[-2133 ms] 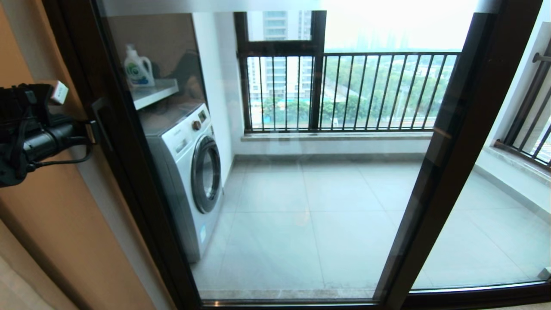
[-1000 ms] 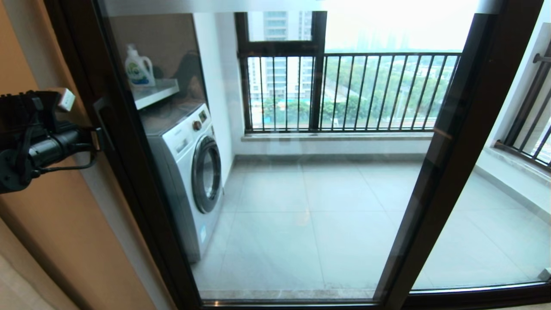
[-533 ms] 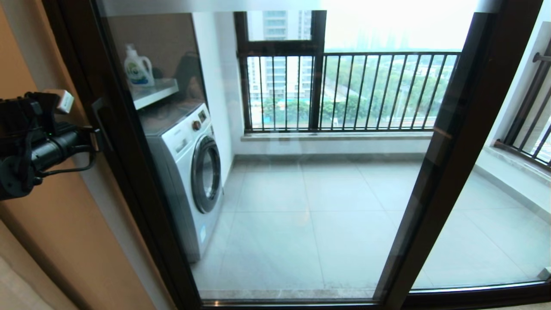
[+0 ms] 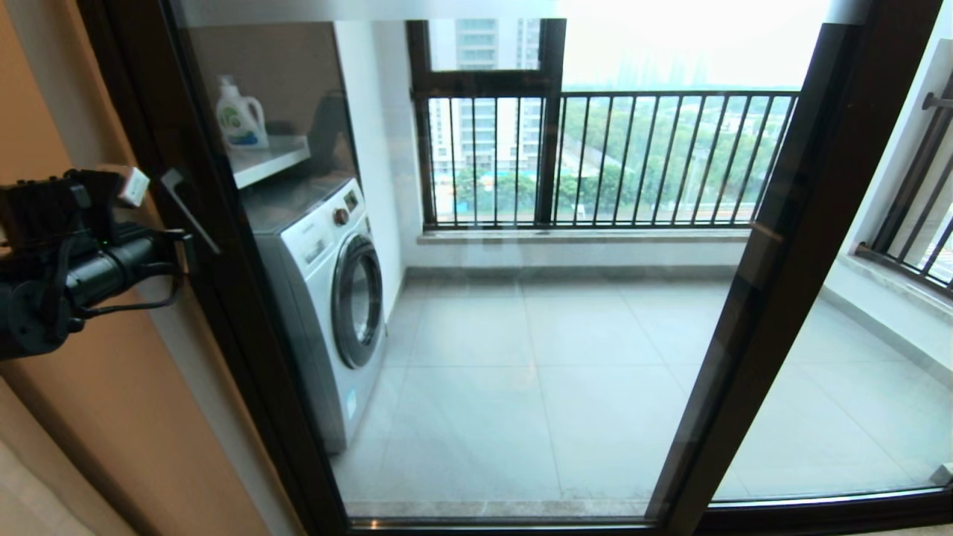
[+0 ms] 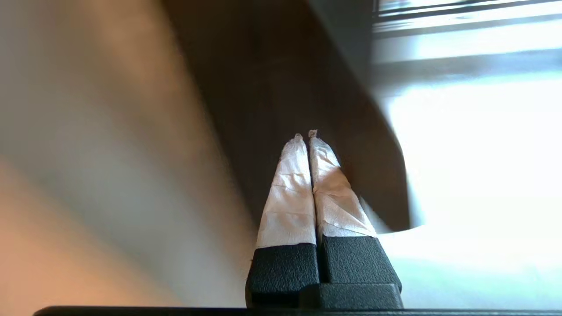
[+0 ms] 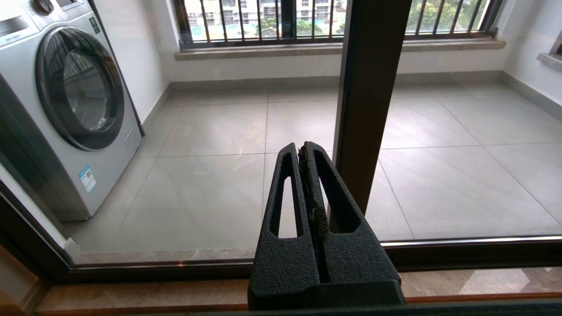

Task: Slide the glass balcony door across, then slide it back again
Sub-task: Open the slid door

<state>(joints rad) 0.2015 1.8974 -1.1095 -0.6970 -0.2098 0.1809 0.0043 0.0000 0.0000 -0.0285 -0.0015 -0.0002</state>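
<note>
Glass fills most of the head view: the glass balcony door [image 4: 521, 313] stands as a tall clear panel in a slim dark frame, its left upright running from the upper left of the frame down to the bottom centre, its right upright slanting from the upper right down to the bottom. The panel is seen covering the opening, with the left upright close against the orange-brown wall [image 4: 112, 417] at the left edge. A small dark pull handle [image 4: 190, 212] is seen on that left upright, in the upper left of the frame.

The left gripper [image 5: 306, 137] is held at the left edge of the head view, level with the handle and right by the upright. In the left wrist view its taped fingers are pressed together with nothing between them, their tips pointed at the dark frame; whether they touch it cannot be told.

The right gripper [image 6: 302, 151] is seen only in its own wrist view, low before the bottom track, closed on nothing and seemingly idle.

Through the glass a washing machine [image 4: 320, 298] is seen at centre left, a detergent bottle [image 4: 240, 115] on the shelf above it, and a black-barred railing [image 4: 610, 156] across the top.

As a judgement: with no gap showing, either the slide across is only starting, or the return is just finishing; which cannot be told.
</note>
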